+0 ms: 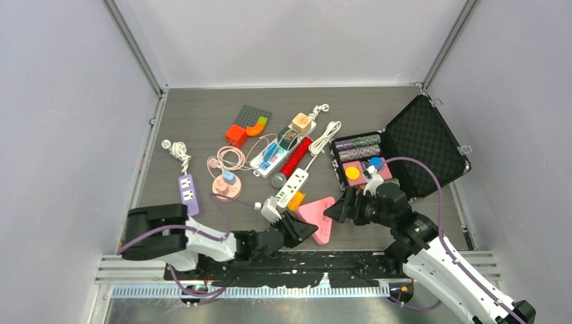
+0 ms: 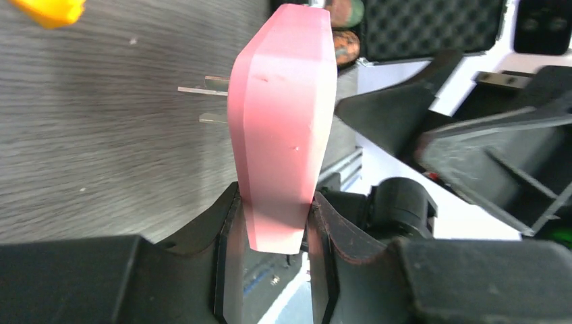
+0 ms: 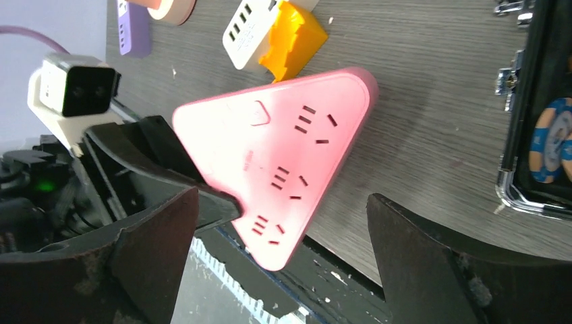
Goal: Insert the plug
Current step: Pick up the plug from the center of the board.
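We see the left claw [image 2: 275, 229] clamped on one corner of the pink triangular plug [image 2: 283, 121], holding it at the near edge of the counter [image 2: 101, 135]. One flat face carries three groups of socket slots, and thin prongs jut from the other. The right claw [image 1: 336, 210] gapes wide just beside it, holding nothing.

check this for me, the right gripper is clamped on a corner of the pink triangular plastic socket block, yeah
Not quite: it is the left gripper that is clamped on a corner of the pink triangular plastic socket block, as the left wrist view shows. The right gripper stands open nearby.
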Robot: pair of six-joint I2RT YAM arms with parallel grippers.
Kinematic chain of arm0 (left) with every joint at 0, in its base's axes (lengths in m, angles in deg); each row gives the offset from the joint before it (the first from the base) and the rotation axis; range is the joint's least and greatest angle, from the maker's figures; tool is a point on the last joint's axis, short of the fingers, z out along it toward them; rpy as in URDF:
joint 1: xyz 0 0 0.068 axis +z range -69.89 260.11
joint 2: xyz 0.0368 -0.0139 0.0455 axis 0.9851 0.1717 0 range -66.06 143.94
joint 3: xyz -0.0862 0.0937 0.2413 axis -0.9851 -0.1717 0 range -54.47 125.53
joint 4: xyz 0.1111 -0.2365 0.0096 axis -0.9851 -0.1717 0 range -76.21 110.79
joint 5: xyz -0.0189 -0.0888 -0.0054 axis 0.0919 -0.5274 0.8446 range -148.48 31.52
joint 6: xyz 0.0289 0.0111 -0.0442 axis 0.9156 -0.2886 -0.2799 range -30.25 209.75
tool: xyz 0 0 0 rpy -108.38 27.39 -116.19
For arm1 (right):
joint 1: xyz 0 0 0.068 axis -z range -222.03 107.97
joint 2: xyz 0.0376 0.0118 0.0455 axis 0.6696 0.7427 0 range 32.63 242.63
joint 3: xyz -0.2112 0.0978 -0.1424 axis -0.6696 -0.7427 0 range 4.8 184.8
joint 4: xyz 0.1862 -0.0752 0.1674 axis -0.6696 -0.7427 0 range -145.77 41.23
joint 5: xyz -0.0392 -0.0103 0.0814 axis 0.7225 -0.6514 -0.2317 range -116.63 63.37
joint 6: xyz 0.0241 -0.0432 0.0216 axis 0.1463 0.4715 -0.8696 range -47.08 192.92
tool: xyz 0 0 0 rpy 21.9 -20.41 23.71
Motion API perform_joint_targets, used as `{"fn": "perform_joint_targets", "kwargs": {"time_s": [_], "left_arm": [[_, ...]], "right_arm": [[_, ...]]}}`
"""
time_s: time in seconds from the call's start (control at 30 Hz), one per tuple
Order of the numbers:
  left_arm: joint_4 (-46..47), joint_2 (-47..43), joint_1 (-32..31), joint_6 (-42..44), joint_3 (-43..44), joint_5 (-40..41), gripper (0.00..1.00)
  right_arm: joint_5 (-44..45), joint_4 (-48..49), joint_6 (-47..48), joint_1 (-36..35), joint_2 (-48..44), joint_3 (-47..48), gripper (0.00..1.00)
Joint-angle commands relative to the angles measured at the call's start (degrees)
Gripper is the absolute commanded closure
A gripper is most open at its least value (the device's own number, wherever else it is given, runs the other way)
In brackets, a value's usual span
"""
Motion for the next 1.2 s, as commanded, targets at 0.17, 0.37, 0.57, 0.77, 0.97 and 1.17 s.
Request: {"fn": "perform_joint_targets", "kwargs": {"time_s": [0.17,0.37,0.57,0.77,0.97,1.17], "left_arm": [[-14.54,-20.08,6.15,9.3,3.8,-11.48,1.0],[-25.21,-30.36,7.82,11.06,8.21,-14.36,1.0],[-30.12,-34.41,7.83,11.66,11.9,-15.83,1.0],[-29.3,-34.26,7.79,11.37,13.28,-17.86,1.0],[-27.21,-35.05,7.83,10.35,11.89,-17.21,1.0],[-28.73,-36.76,7.83,11.01,12.34,-16.94,1.0]], "right_arm": [[-3.97,6.32,-3.74,0.16,-5.61,0.54,0.0],[-3.7,14.51,-8.38,0.21,-10.84,1.52,0.0],[-10.36,25.85,-11.51,0.17,-5.02,3.63,0.0],[-14.98,33.12,-15.1,0.17,-0.25,4.72,0.1],[-16.77,39.57,-21.58,0.17,-0.84,2.23,0.37],[-18.91,41.88,-21.65,0.21,-0.4,2.58,0.56]]}}
